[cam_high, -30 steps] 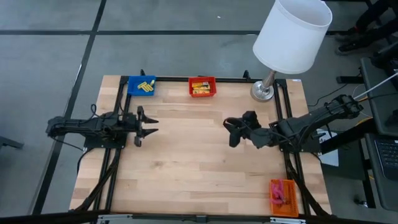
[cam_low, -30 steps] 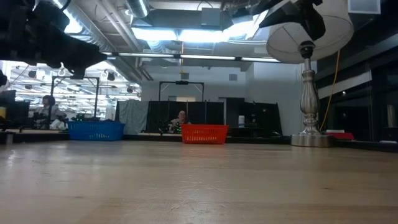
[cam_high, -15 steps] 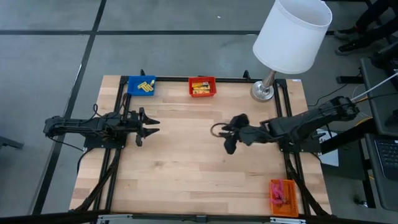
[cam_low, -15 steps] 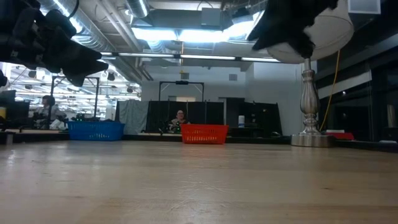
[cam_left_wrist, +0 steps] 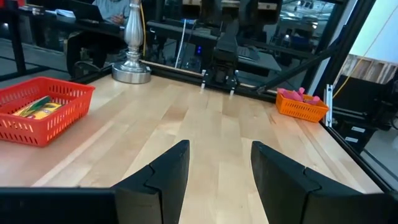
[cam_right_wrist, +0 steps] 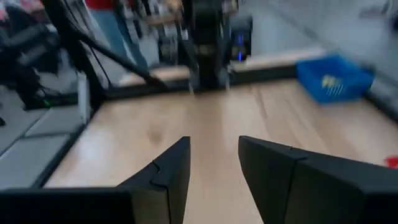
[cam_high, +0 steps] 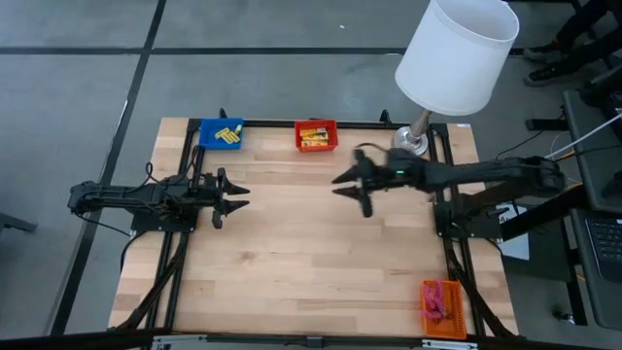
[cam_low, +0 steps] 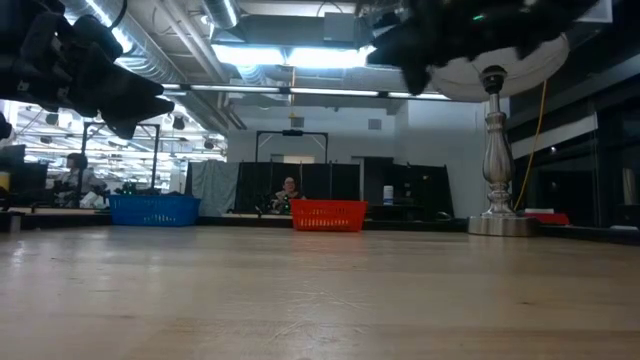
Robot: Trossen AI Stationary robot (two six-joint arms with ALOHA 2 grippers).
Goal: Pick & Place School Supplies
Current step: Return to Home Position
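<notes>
The school supplies lie in three trays. Yellow sticks lie in the blue tray (cam_high: pixel 222 133) at the far left, yellow packets in the red tray (cam_high: pixel 316 136) at the far middle, and pink-handled tools in the orange tray (cam_high: pixel 442 308) at the near right. My left gripper (cam_high: pixel 231 197) is open and empty, above the table's left side. My right gripper (cam_high: pixel 352 183) is open and empty, on an outstretched arm just near-right of the red tray. Both hang above the tabletop in the low view, the left gripper (cam_low: pixel 95 75) and the right gripper (cam_low: pixel 420 45).
A lamp with a white shade (cam_high: pixel 455 53) stands on its metal base (cam_high: pixel 410 144) at the far right corner, close behind my right arm. Bare wooden tabletop (cam_high: pixel 292 262) spreads across the middle and near side. A black frame runs along the table's edges.
My right gripper has swung from the table's right middle toward the far edge and a little leftward, nearer the red tray. The arm has stretched out and the gripper has turned. It stays empty.
</notes>
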